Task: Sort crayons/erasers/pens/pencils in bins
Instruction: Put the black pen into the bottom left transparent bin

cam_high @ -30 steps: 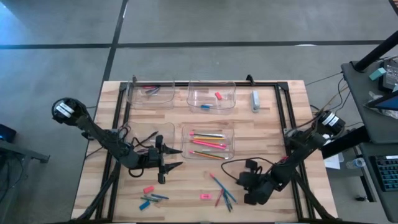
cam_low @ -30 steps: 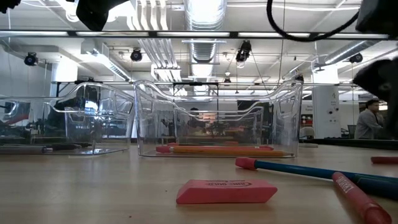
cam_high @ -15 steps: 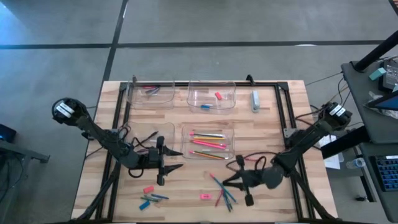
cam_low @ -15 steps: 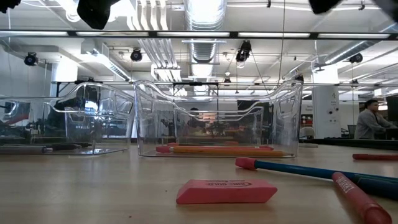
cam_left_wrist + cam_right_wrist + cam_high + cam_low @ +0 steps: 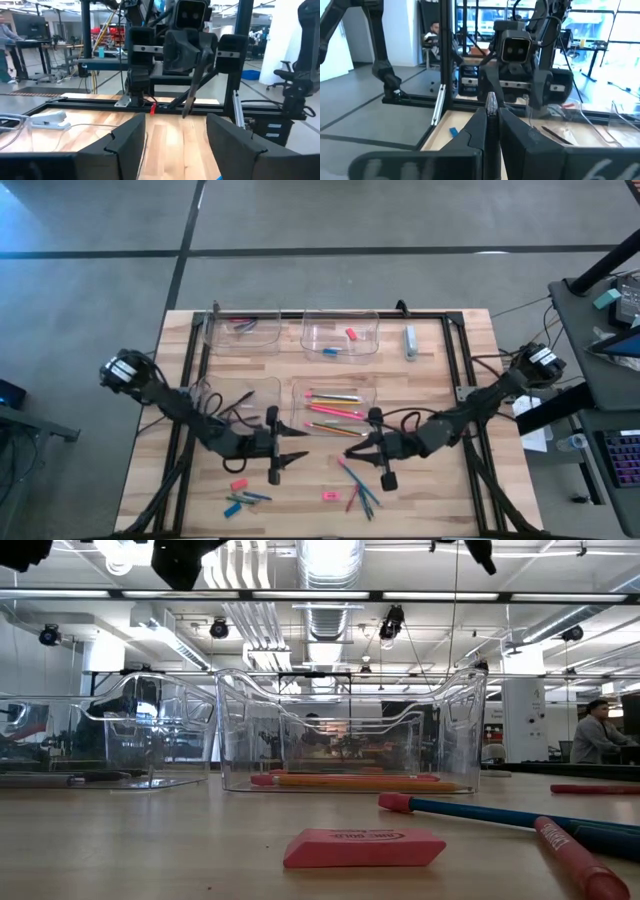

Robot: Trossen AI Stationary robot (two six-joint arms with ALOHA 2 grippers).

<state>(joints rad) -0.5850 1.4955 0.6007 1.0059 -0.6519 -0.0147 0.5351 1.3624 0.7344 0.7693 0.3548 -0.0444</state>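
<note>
L hand [image 5: 296, 444] open, R hand [image 5: 352, 450] closed, empty

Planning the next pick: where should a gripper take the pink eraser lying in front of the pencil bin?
Grip the pink eraser at its middle, across its short width, coming straight down. It lies flat and apart from the crayons, with bare table along both long sides for the fingers.

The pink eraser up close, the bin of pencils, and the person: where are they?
pink eraser [image 5: 364, 848], low view, front face.
bin of pencils [image 5: 296, 402], high view, left rim.
person [image 5: 594, 739], low view, torso.
</note>
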